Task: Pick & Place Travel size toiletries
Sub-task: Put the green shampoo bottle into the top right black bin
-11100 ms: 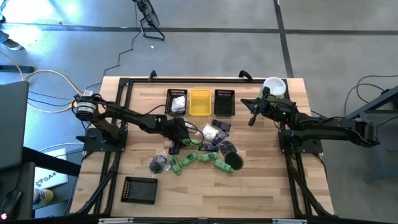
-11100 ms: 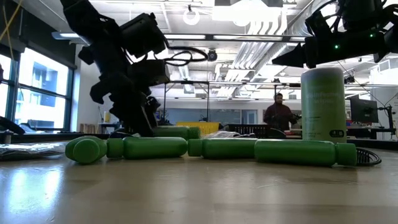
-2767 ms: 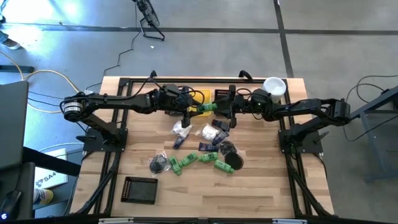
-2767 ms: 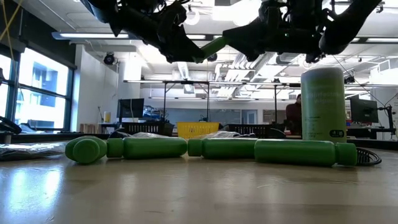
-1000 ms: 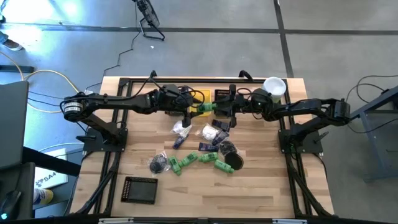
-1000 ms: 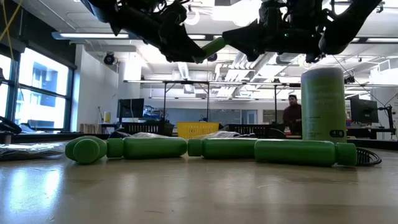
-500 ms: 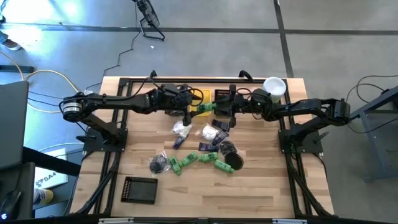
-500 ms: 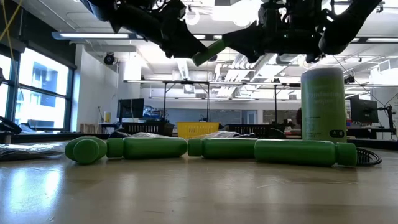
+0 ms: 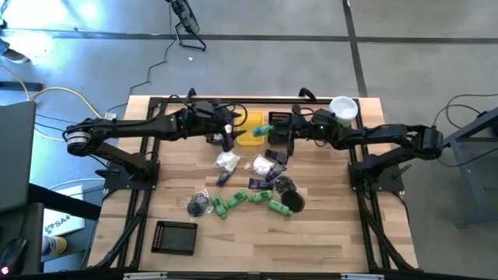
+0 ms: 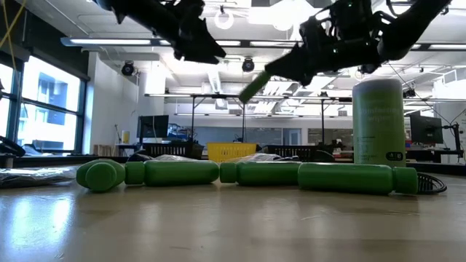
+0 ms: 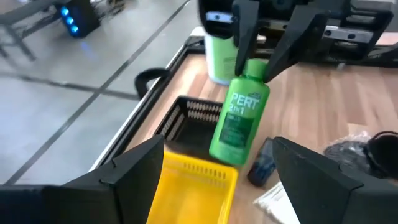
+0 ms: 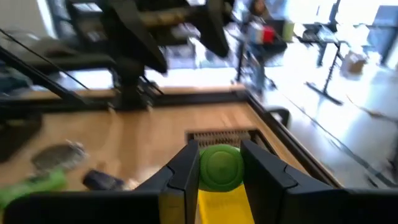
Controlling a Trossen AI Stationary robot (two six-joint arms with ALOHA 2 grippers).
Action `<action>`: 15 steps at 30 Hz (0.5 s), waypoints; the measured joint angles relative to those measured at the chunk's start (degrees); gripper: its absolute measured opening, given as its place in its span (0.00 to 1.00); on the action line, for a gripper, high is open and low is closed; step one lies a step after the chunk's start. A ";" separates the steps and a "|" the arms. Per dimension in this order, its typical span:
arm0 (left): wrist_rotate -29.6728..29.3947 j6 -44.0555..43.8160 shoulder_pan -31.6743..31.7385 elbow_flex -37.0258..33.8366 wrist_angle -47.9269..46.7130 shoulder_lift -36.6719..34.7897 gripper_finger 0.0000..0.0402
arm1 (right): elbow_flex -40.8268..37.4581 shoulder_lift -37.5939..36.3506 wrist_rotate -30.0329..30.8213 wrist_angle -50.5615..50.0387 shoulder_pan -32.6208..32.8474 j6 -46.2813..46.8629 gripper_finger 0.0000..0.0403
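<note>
A bright green bottle (image 11: pixel 239 121) hangs in the air over the right edge of the yellow bin (image 9: pixel 247 134), with my right gripper (image 9: pixel 274 134) shut on it. My left gripper (image 11: pixel 217 149) stands open just to the bottle's left (image 9: pixel 228 134), touching nothing. More toiletries lie on the table's middle: green bottles (image 9: pixel 247 199), white packets (image 9: pixel 227 161), dark blue tubes (image 9: pixel 259 183) and black round pieces (image 9: pixel 294 201). My right gripper pinches the bottle's upper end (image 11: pixel 252 67), above the label, between its two fingers (image 12: pixel 186 169). The fingers come from the table's right, slanting a little down, and lie along the bottle. The bottle juts out beyond them, tilted down toward the left, clear of the bins (image 10: pixel 253 86).
Black bins stand on either side of the yellow one at the far edge (image 9: pixel 282 120). A big pale-green cylinder with a white lid (image 9: pixel 343 107) stands at the far right corner. Another black bin (image 9: pixel 175 237) sits near the front left.
My left gripper has let go of the green bottle and drawn back toward the table's left, rising a little. My right gripper keeps the bottle and has tipped it, so its free end now points lower, slightly farther right.
</note>
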 joint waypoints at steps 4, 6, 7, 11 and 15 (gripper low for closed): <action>-1.96 -0.56 0.00 0.00 -1.07 -0.15 0.73 | 0.00 -2.43 6.77 -7.36 -0.47 0.01 0.23; -2.06 -0.59 -0.02 0.00 -1.25 -0.15 0.73 | 0.00 -3.28 10.70 -10.68 -0.45 0.12 0.23; -2.07 -0.61 -0.02 0.00 -1.23 -0.06 0.73 | 0.00 -3.53 12.61 -11.83 -0.42 0.16 0.23; -2.21 -1.68 -0.02 -0.02 -1.35 0.18 0.73 | 0.00 -3.77 20.10 -14.82 -0.36 0.19 0.23; -2.25 -2.05 -0.02 -0.02 -1.31 0.16 0.73 | 0.00 -3.77 26.50 -17.72 -0.16 0.03 0.23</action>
